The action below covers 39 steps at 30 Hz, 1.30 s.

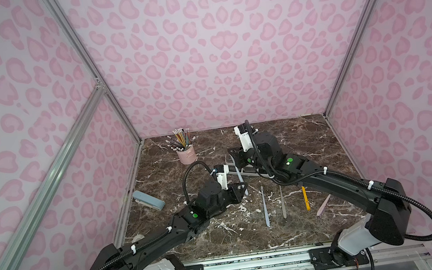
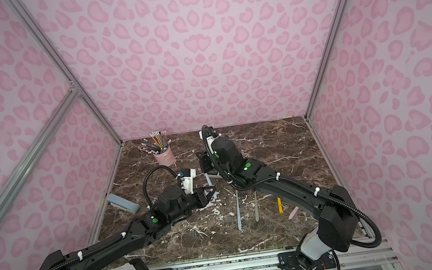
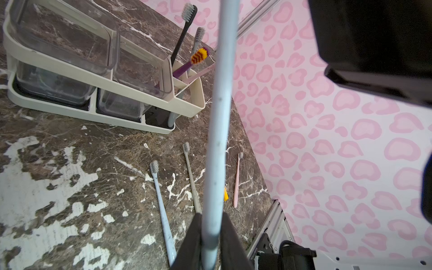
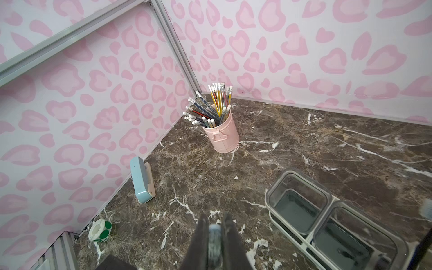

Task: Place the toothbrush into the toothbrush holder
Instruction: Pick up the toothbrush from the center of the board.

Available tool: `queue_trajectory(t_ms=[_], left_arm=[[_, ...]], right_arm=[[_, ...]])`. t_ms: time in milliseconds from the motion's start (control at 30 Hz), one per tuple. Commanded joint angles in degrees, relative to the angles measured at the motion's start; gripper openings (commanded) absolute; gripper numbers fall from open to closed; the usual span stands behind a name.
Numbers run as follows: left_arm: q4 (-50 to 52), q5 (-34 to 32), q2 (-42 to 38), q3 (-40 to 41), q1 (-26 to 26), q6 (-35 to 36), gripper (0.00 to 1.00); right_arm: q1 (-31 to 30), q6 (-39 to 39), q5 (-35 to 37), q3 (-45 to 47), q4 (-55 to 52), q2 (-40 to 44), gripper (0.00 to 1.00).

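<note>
Toothbrush (image 3: 216, 131), pale blue with a long, slim, speckled handle, is pinched at opposite ends by left gripper (image 3: 211, 224) and right gripper (image 4: 215, 225), near the toothbrush holder (image 3: 188, 104)

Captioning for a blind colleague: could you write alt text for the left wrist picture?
A light blue toothbrush is gripped by the left hand over a brown marble table. Beyond it sits the white toothbrush holder, with brushes standing in its end compartment; three more toothbrushes lie on the table.

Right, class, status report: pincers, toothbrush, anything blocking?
Left pincer shut on blue toothbrush. Right pincer shut on its other end. Right arm hangs over toothbrush holder.
</note>
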<state>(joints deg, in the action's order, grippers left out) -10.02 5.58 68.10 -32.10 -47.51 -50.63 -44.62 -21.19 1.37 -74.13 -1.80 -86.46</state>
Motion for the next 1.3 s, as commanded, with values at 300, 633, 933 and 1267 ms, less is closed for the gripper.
queue_trajectory(t_ms=[300, 633, 933, 1267], left_arm=[[-0.4, -1.9, -0.2, -0.6, -0.1, 0.6, 0.03], [7.8, -5.7, -0.9, -4.0, -0.2, 5.3, 0.03], [16.9, -9.3, 0.9, -7.4, -0.2, 10.9, 0.03], [19.9, -11.2, 0.6, -7.8, -0.7, 12.5, 0.03]], right_arm=[[0.0, -0.7, -0.3, 0.5, 1.5, 1.8, 0.03], [3.7, -4.1, -8.2, 2.2, -1.2, 5.0, 0.61], [7.9, -4.3, -21.8, 0.7, -4.0, 3.7, 0.63], [8.1, -2.4, -24.6, -3.4, -8.9, -1.2, 0.59]])
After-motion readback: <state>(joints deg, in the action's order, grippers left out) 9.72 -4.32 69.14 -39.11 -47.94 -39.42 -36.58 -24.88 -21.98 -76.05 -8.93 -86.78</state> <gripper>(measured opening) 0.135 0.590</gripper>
